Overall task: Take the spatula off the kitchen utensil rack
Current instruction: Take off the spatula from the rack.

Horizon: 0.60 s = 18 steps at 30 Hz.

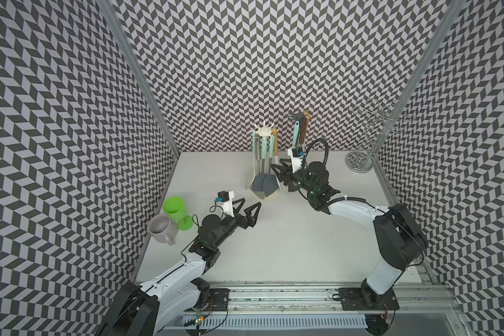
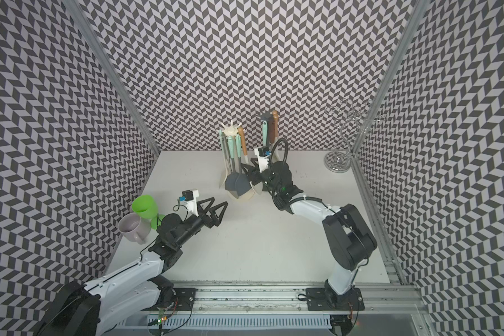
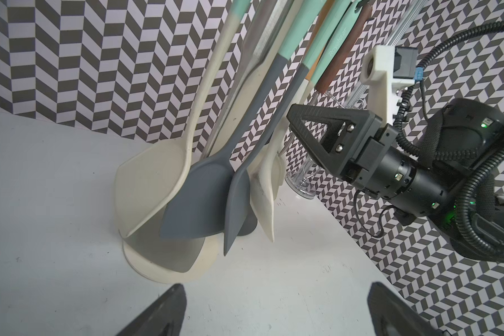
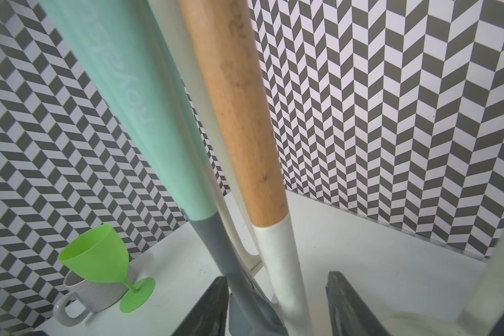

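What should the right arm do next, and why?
Probably close the right gripper on the spatula: its white neck, below the wood handle, stands between the open jaws, not yet pinched, and it hangs on the rack.

Two racks are counted at upper centre: a near rack point(image 1: 264, 132) and a far rack point(image 1: 296, 115). On the near one five utensils are hung: two dark grey utensils point(image 3: 195, 203) point(image 3: 237, 203), two cream utensils point(image 3: 149, 189) point(image 3: 264, 197) and one with a grey handle. On the far one a teal handle point(image 1: 296, 132) and a brown handle point(image 1: 304, 128) are seen. At left, one goblet point(image 1: 173, 206) and one mug point(image 1: 162, 228) are found; at right, one wire stand point(image 1: 358, 167). Two arms point(image 1: 184, 267) point(image 1: 352, 208) are counted.
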Motion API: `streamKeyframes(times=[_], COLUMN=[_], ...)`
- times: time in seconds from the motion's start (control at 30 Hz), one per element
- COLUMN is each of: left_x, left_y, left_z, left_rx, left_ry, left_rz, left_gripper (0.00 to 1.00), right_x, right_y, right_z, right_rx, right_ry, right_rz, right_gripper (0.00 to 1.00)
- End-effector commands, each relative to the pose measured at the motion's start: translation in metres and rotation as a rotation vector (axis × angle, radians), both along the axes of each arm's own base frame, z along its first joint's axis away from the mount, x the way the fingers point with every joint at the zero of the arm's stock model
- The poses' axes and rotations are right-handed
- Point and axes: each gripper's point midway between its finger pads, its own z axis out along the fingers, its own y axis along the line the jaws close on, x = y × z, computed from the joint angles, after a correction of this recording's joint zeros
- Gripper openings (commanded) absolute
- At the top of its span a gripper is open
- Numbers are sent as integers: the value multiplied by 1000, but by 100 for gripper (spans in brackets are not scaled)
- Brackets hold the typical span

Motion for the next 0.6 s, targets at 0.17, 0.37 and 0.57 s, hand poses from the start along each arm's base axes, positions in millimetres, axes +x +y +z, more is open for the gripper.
streamKeyframes(times=[0.17,0.37,0.57], left_x=[0,0,-1], left_y=[0,0,1], left_z=[-2,-1,0], left_rx=[17,15,16], left_ry=[-4,-5,-8], left_rz=[4,4,6], left_gripper=[99,99,99], right_x=[18,23,25], right_y=[-1,3,10], right_z=[13,14,15], right_rx=[-37,-52,-83], right_ry=[-71,-74,-80], right_rz=[-81,-85,-90], right_gripper=[45,43,37])
